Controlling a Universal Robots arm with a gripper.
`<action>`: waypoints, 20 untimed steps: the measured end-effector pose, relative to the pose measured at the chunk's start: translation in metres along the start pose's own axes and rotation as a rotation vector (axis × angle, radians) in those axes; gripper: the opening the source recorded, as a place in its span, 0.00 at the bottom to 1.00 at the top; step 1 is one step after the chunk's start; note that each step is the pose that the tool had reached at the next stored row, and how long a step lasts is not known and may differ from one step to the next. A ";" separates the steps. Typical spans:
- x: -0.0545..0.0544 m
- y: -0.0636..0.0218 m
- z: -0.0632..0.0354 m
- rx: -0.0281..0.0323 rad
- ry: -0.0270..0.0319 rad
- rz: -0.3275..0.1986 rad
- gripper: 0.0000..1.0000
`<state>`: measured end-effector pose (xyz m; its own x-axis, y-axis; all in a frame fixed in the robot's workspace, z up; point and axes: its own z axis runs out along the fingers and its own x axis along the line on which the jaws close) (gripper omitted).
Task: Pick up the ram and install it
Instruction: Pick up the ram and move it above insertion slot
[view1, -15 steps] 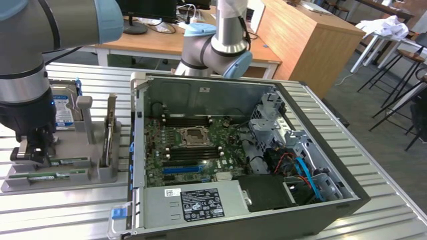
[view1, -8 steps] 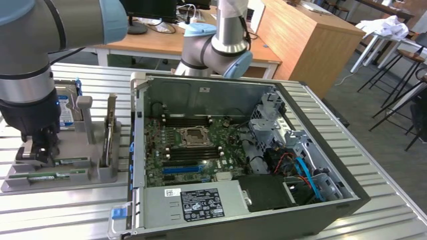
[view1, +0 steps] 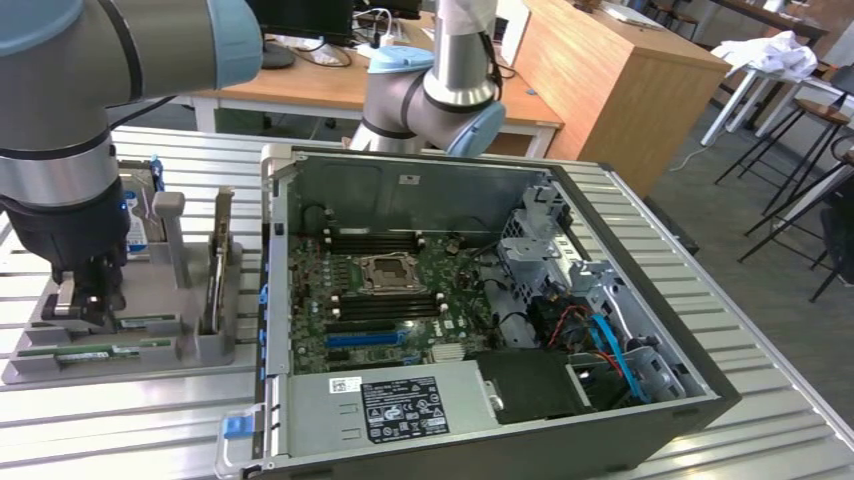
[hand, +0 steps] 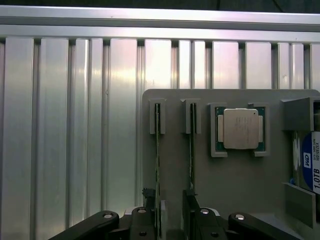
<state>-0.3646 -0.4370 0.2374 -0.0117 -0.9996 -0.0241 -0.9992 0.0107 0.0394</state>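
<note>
Over the gray holder (view1: 207, 345) at the exterior view's left, the tool (view1: 83, 308) hangs empty, jaws spread, close above the ram (hand: 191, 150), which stands on edge in its slot, presumably so the jaws can straddle it.

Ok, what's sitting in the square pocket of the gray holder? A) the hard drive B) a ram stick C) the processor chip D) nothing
C: the square silver processor chip lies flat in that pocket of the gray holder.
</note>
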 end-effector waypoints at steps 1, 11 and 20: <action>0.000 0.0000 0.0000 0.0000 0.0000 0.000 0.36; 0.003 -0.0002 -0.0001 0.0000 0.0000 0.000 0.36; 0.004 -0.0002 0.0010 0.0001 -0.0001 0.000 0.36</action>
<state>-0.3645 -0.4410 0.2362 -0.0116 -0.9996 -0.0242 -0.9992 0.0106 0.0394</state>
